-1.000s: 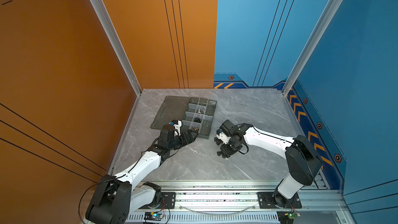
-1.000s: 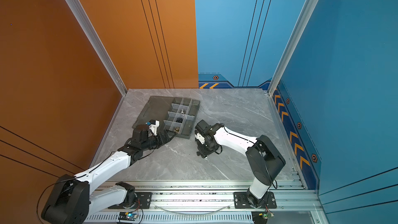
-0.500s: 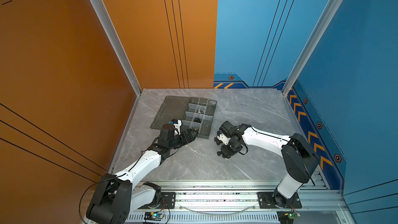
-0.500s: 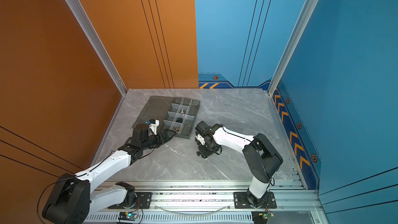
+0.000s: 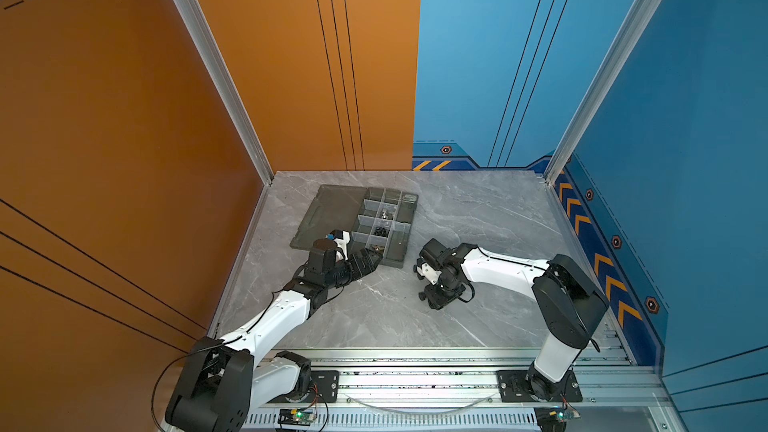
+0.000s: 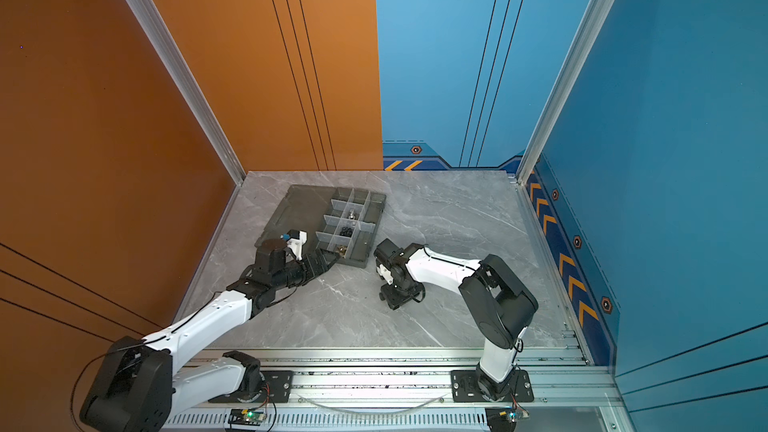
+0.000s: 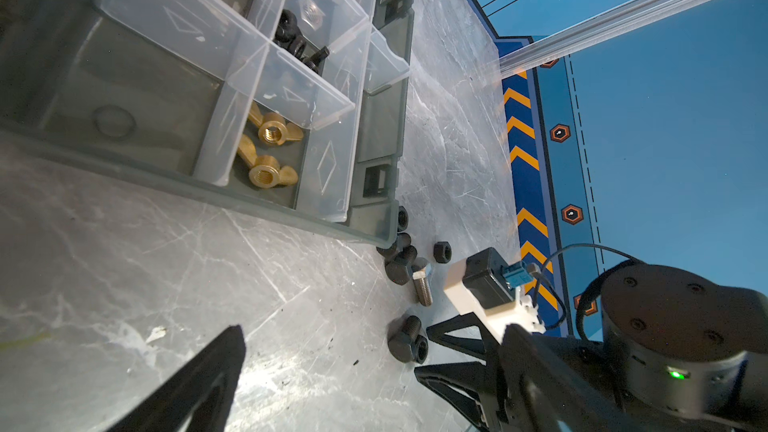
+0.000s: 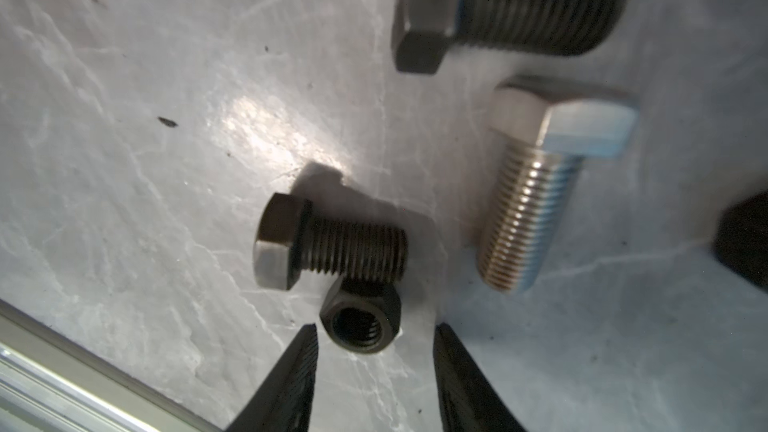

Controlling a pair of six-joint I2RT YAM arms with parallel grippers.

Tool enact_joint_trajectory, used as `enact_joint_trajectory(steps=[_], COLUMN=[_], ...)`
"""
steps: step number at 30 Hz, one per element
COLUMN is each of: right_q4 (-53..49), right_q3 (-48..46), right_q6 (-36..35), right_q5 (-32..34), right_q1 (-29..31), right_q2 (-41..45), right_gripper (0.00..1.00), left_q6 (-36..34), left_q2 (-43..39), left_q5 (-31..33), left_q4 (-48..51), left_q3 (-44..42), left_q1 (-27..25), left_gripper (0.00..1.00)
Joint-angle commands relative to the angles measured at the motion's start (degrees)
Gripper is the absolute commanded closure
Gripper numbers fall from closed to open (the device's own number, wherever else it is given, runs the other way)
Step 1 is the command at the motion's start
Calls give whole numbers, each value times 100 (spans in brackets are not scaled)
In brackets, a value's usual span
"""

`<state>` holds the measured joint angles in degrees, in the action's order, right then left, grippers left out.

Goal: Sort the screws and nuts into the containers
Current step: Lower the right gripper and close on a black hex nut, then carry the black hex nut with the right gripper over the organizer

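Narrower than a second back, my right gripper (image 8: pixel 374 328) has drawn its jaws in around a black nut (image 8: pixel 360 324). That arm's elbow has swung slightly left, and little else has shifted.

On the left, my left gripper (image 5: pixel 372 260) hangs spread wide and empty, well above the table (image 5: pixel 374 326), just at the near edge of the tray (image 7: pixel 166 182). The tray lies left of centre, toward the far side. One near cell (image 7: pixel 326 168) holds two wing nuts (image 7: pixel 272 133). Farther cells hold black pieces (image 7: pixel 291 37), screws or nuts I cannot tell, and silver nuts (image 7: pixel 307 8).

Just off the tray's near right corner lie loose black screws (image 7: pixel 401 263) and a silver screw (image 7: pixel 422 289).

Right of those, my right jaws are not yet clenched: one pad nearly touches the nut, the other stands apart. The nut rests against the threads of a black screw (image 8: pixel 332 243).

I judge I am mid-pick of a nut. Next I must close on the nut alone and lift without dragging the screw. Then I carry it left to a nut cell.
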<state>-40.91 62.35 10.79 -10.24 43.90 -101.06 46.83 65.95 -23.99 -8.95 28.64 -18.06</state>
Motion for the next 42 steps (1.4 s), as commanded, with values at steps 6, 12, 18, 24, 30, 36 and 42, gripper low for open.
enact_joint_trajectory(steps=[6,12,18,24,30,36,42], right_q4=[43,123,161,136,39,-58,-200], right_q3=[42,57,168,239,234,247,428], right_q6=[126,183,228,214,159,95,-43], right_q5=[106,84,192,264,402,312,-186], right_q1=[40,55,140,230,232,206,-18], right_q2=[-204,-302,-424,-573,-591,-447,51], right_gripper=[56,58,59,59,67,87,96], left_q6=[-25,-9,-9,-7,-3,7,-5], left_q2=[-75,-55,-34,-4,40,60,-2], left_q5=[104,99,83,63,46,18,22], left_q4=[45,-2,-18,-41,-89,-102,-66], left_q3=[28,22,27,30,36,54,54], left_q1=[-19,-30,-27,-30,-29,-43,-39], left_gripper=[2,2,2,2,2,2,2])
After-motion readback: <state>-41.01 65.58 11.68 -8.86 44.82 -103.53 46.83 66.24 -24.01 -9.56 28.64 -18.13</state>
